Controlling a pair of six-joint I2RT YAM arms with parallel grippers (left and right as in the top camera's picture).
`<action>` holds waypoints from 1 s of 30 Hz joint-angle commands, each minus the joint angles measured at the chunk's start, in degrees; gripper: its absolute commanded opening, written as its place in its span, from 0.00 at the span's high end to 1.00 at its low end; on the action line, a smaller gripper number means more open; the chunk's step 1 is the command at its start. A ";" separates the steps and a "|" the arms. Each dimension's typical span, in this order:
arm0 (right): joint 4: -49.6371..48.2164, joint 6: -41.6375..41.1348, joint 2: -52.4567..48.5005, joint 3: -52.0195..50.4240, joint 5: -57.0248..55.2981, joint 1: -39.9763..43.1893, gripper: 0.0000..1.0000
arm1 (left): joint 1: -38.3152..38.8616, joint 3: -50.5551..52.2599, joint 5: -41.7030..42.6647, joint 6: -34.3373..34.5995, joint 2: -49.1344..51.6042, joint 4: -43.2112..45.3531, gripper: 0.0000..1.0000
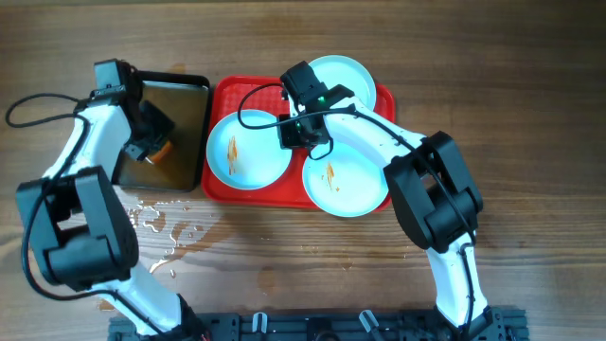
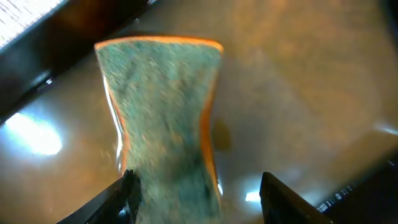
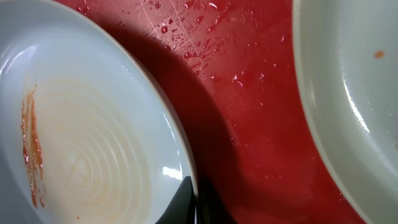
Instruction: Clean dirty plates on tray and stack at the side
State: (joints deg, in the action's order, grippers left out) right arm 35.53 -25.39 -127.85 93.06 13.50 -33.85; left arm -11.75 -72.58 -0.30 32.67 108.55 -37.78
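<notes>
Looking down from overhead, the red tray sits with its long side running left-right across the tabletop, and all three plates lie flat and face up on it. The right hand is down in the middle of them. Its wrist cam shows the fingers clenched tight on the thin rim of the pan-side plate. That plate has orange-brown smears running roughly along the rim line on the side of the bowl farthest from the hand. Across a strip of wet red tray on the hand's other side is the edge of another plate with a tiny orange speck, not touching the gripped one, but I can't tell which of the two it is. The back plate is just beyond the hand, and the front plate, streaked in the middle, sits under its arm. The left hand hangs over the black pan of brownish water, which lies lengthwise front to back. Its fingers are spread and released, one at the edge of the sponge and the other clear of it. The sponge points lengthwise straight away from that hand, green scrubby face up, orange edges, pinched at the waist, and the view of it is pretty blurry.
</notes>
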 commanded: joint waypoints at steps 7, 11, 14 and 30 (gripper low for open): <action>-0.33 0.98 -2.32 0.11 1.62 -0.26 0.95 | -4.79 0.37 -2.38 -8.52 2.71 0.63 0.31; -0.46 0.98 -2.32 0.11 1.62 -0.26 0.95 | -5.42 0.37 -2.38 -10.03 2.80 1.51 0.34; -0.72 0.96 -2.32 0.11 1.84 -0.26 0.95 | -5.25 0.37 -2.14 -10.01 3.34 2.97 0.47; -0.76 1.29 -2.32 0.11 2.01 -0.26 0.95 | -3.48 -0.39 5.86 -15.19 4.28 3.28 0.96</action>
State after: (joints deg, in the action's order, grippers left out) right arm 35.27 -25.21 -127.94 93.06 14.11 -33.69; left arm -15.57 -72.60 -1.37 22.79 112.31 -34.04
